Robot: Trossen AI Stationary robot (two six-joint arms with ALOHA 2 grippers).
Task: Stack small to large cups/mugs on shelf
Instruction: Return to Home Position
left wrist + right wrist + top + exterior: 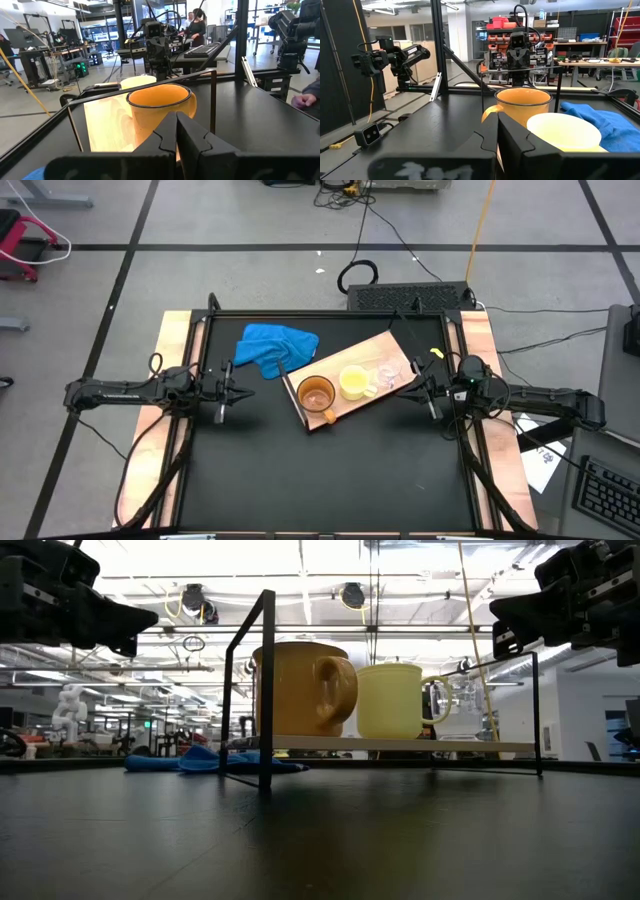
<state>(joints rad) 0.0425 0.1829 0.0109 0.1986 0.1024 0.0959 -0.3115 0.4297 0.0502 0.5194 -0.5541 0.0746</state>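
Note:
An orange-brown mug (pixel 316 394), a yellow mug (pixel 353 382) and a small clear plastic cup (pixel 388 372) stand upright in a row on the light-wood shelf (pixel 372 350), which rests on a black frame above the table. My left gripper (pixel 236 391) is shut and empty, left of the shelf and above the table. My right gripper (pixel 414 391) is shut and empty, right of the shelf. The orange-brown mug (pixel 159 107) shows past the left fingers; the yellow mug (pixel 565 131) shows past the right fingers.
A crumpled blue cloth (pixel 274 346) lies on the table at the shelf's far left end. The shelf's black frame posts (pixel 265 690) stand around it. The black table (pixel 320 480) stretches toward the near edge. People stand in the room beyond (pixel 196 25).

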